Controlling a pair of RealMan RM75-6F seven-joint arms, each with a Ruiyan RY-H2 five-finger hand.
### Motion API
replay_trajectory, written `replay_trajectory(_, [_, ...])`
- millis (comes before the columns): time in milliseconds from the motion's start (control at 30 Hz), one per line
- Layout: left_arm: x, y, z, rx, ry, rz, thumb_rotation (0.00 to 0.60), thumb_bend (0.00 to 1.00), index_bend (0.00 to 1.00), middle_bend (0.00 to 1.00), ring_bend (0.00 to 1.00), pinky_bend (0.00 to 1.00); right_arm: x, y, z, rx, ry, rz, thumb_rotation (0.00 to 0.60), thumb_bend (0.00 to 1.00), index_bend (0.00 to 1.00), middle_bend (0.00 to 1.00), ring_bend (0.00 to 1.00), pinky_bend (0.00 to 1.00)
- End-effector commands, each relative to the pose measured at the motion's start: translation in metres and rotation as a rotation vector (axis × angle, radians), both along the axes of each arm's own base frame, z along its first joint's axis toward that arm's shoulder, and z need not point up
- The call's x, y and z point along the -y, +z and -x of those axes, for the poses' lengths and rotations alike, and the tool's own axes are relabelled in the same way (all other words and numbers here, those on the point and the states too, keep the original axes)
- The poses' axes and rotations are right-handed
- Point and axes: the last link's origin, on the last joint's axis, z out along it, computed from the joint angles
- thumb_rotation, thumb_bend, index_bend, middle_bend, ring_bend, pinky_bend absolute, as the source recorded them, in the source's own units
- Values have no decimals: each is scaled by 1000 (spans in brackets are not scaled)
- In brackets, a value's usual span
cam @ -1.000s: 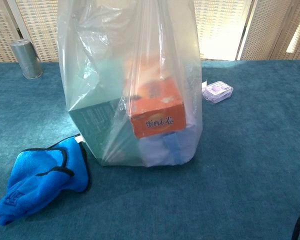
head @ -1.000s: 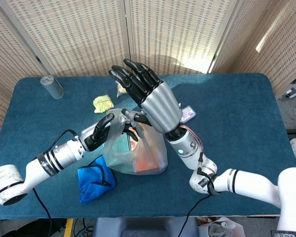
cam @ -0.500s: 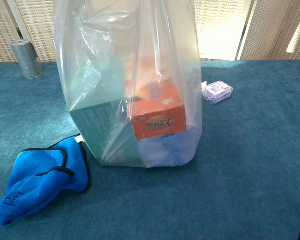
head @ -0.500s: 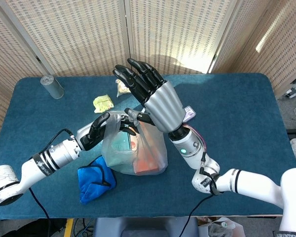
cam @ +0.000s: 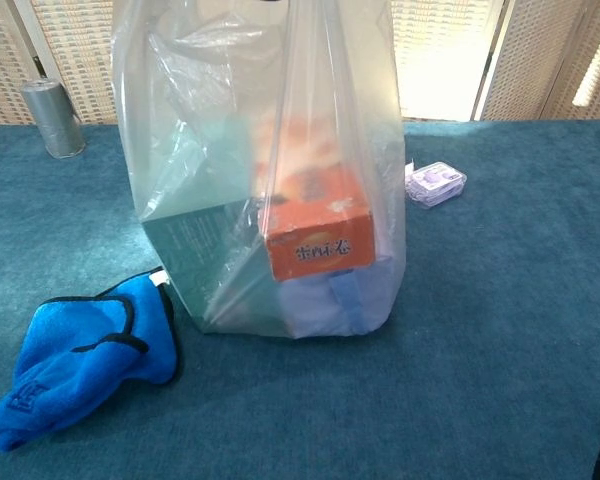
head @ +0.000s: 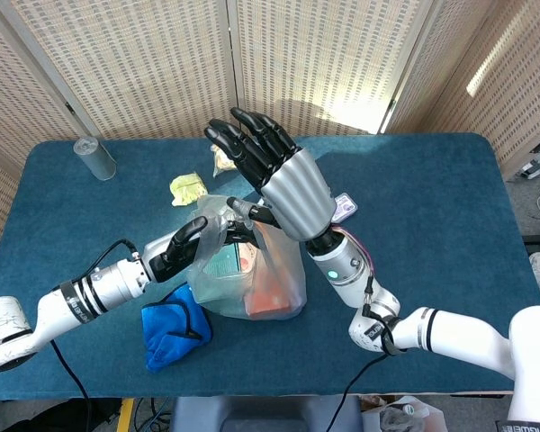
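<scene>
Covering the whole scene is a worktop (head: 432,207) with a dark teal cloth, and near its middle stands a tall clear thin plastic bag (cam: 270,170), upright and bulging, its film creased and glossy. Through the film show a green rectangular carton (cam: 195,245) on the left, an orange box with printed characters (cam: 315,225) tilted at the front, and a pale blue pack (cam: 325,300) beneath it.

At the bag's mouth, the right robot hand (head: 283,184), silver-backed with black fingers, has most fingers spread upward while its thumb side meets the bag's top edge; whether it pinches the film I cannot tell. The left robot hand (head: 180,245) has its black fingers curled on the bag's left rim, gripping the plastic.

Just beside the bag's left base lies a crumpled bright blue cloth with black trim (cam: 80,355). A grey metal cylinder (head: 94,158) stands at the far left corner. A small lilac clear-lidded case (cam: 435,183) lies right of the bag, and a crumpled yellow wrapper (head: 187,188) lies behind it.
</scene>
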Motion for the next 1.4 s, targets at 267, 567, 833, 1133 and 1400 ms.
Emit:
replay_trajectory(267, [-1,1,0,-3,-13,4,0,169,0,0,0,0,-1,-2,1,-8,2,0,600,7,1,165,94,201])
replay_trajectory(567, [-1,3,4,0,-8,-10,0,168,0,0,0,0,-2,1,3,-8,-1,8,600,6,1,165,94,197])
replay_trajectory(833, [-4,7,10,-7,-3,-8,0,163,0,0,0,0,-1,6,9,-5,-14,18,600,7,1,165,93,194])
replay_trajectory(1133, [-4,8,13,1,3,3,0,163,0,0,0,0,-1,7,12,-10,-17,19,600,7,1,165,93,194])
replay_trajectory(1400, [-2,7,10,19,-29,41,0,163,0,0,0,0,0,8,12,-7,-21,22,600,6,1,165,93,193])
